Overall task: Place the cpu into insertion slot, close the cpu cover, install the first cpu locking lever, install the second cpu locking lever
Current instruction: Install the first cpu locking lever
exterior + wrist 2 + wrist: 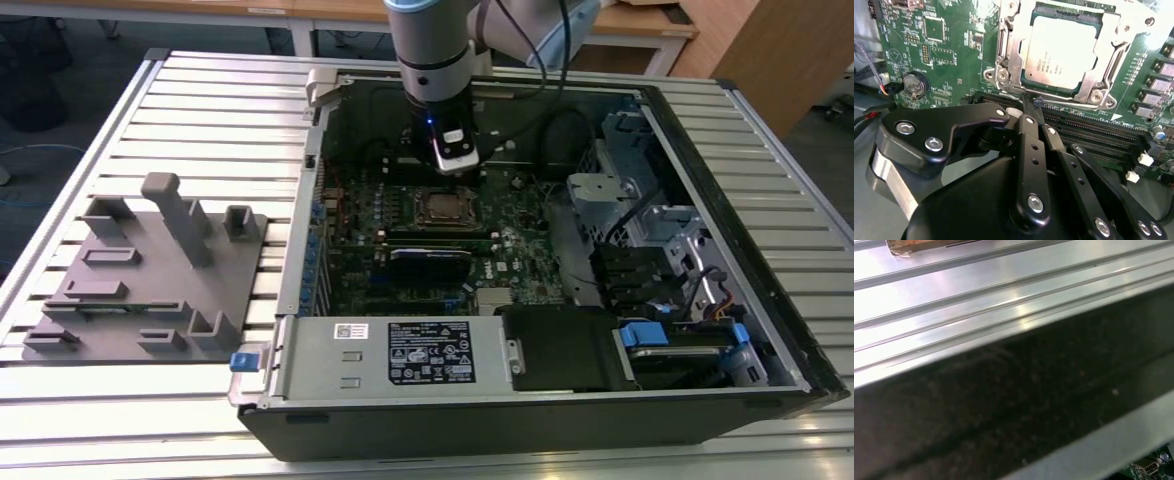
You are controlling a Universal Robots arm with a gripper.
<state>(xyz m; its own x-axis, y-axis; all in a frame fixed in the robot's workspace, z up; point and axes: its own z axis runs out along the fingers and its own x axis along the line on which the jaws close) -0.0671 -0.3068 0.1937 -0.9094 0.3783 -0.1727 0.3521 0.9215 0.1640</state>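
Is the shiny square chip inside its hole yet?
Yes, in. In the second wrist view the cpu lies flat in the insertion slot, with the cpu cover framing it.

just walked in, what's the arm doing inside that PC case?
A robot arm is reaching into the open case, its hand shut and empty, fingertips together at the edge of the socket. The cpu already sits in the socket, and the cover frame lies down around it. I can't tell from these views whether the levers are latched.
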